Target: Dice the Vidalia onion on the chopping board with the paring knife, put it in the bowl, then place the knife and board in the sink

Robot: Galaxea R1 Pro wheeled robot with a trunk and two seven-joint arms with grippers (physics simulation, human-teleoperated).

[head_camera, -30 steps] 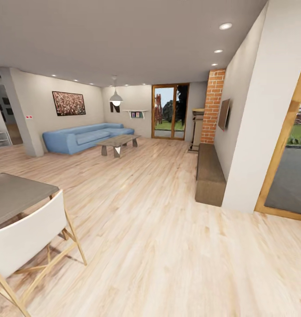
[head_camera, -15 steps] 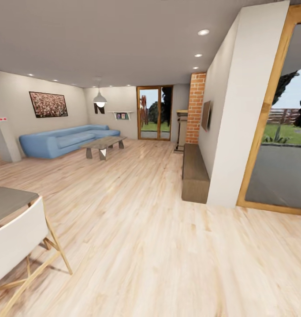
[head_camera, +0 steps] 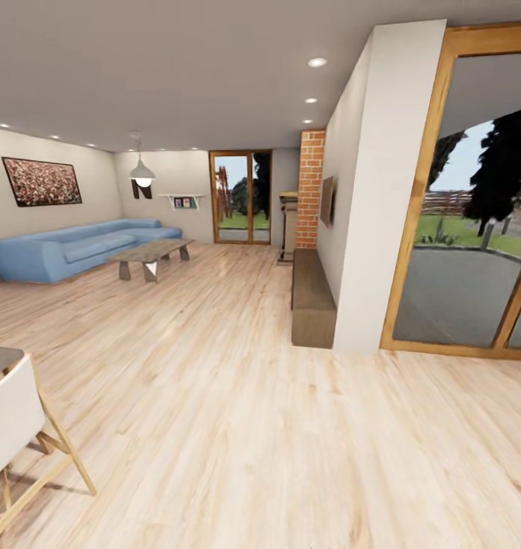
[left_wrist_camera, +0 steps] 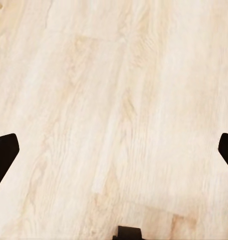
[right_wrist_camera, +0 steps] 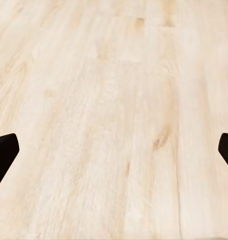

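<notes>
Living room with pale wooden plank floor (head_camera: pixel 237 396) and long blue sofa (head_camera: pixel 69 248); both grippers' jaws spread wide, empty, pointing floorward in transit.

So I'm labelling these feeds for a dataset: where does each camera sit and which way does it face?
Head view: on the robot's head, facing a living room with a blue sofa.
Left wrist view: near the left gripper, facing the wooden floor; fingertips show, spread.
Right wrist view: near the right gripper, likewise.
All three share the floor.

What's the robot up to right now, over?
Both end effectors open, empty, over wooden floor. In living room: blue sofa, coffee table ahead. White chair near left.
</notes>
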